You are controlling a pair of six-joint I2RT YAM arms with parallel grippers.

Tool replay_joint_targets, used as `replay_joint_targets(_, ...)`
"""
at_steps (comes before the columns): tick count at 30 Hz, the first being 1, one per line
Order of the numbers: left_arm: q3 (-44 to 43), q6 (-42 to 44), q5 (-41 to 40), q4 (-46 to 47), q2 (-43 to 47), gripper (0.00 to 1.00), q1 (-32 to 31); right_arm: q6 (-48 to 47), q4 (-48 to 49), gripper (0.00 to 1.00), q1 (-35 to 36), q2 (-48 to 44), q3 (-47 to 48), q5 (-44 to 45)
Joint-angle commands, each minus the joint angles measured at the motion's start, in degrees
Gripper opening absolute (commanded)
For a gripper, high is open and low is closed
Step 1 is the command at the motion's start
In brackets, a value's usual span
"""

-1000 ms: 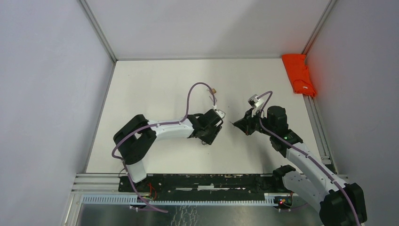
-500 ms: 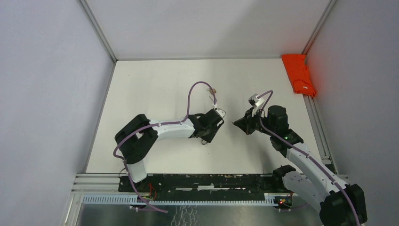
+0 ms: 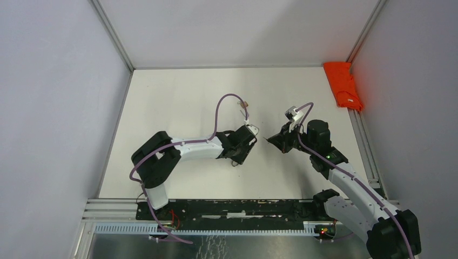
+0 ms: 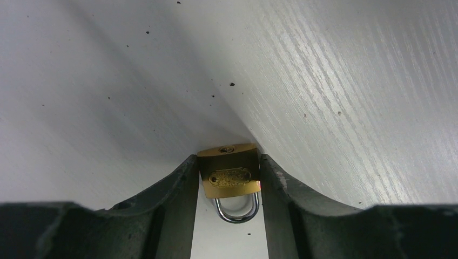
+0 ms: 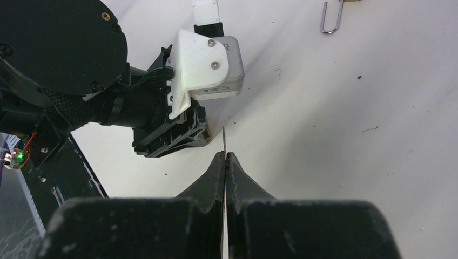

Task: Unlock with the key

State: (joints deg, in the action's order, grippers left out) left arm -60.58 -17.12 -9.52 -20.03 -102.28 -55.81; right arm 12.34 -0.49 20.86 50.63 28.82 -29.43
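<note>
A brass padlock [image 4: 229, 178] with a silver shackle sits between the fingers of my left gripper [image 4: 227, 162]. Both fingers press its sides, and its keyhole end faces the wrist camera. In the top view my left gripper [image 3: 254, 131] is at the table's middle and faces my right gripper [image 3: 268, 141], a short gap apart. My right gripper [image 5: 224, 155] is shut on the key [image 5: 223, 137]. The thin blade sticks out from the fingertips, edge on, toward the left gripper's front and close to it.
A second small padlock [image 3: 244, 103] lies loose on the table beyond the left gripper, and its shackle [image 5: 330, 19] shows in the right wrist view. An orange cloth [image 3: 343, 85] lies at the far right edge. White walls enclose the table.
My left gripper has stayed in place. The right arm has barely moved.
</note>
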Motion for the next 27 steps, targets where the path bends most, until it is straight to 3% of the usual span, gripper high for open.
replay_joint_targets(1, 3.2, -2.9, 2.9, -6.1, -1.3, 0.5, -1.0, 0.4, 2.1, 0.0, -0.2, -0.1, 2.1, 0.4)
replay_joint_targets(5, 3.4, -3.1, 4.5, -6.0, -2.3, 0.4, -1.0, 0.4, 2.2, 0.0, -0.2, 0.1, 2.0, 0.3)
replay_joint_targets(6, 3.4, -3.1, 4.6, -5.9, -2.6, 0.34, -1.0, 0.4, 2.2, 0.0, -0.2, 0.2, 2.0, 0.5)
replay_joint_targets(8, 3.1, -2.8, 4.4, -6.0, -3.4, 0.1, -1.1, 0.3, 1.9, 0.0, -0.2, 0.8, 1.8, 1.1)
replay_joint_targets(9, 2.8, -2.9, 3.7, -6.1, -3.3, 0.03, -1.3, 0.2, 1.7, 0.0, -0.2, 1.1, 1.6, 1.6)
replay_joint_targets(13, 0.2, 0.2, 3.1, -7.3, 0.6, 0.02, -1.4, 0.8, 1.0, 0.0, -0.3, 2.6, 0.9, 2.9)
replay_joint_targets(23, -11.8, 17.4, 0.5, -13.3, 12.5, 0.02, -1.5, 0.6, -5.4, 0.0, -0.9, 3.5, 4.3, 2.3)
replay_joint_targets(27, -16.0, 25.4, 5.3, -16.7, 13.5, 0.02, -1.5, 1.7, -3.9, 0.0, -1.2, 4.2, 4.3, -2.6)
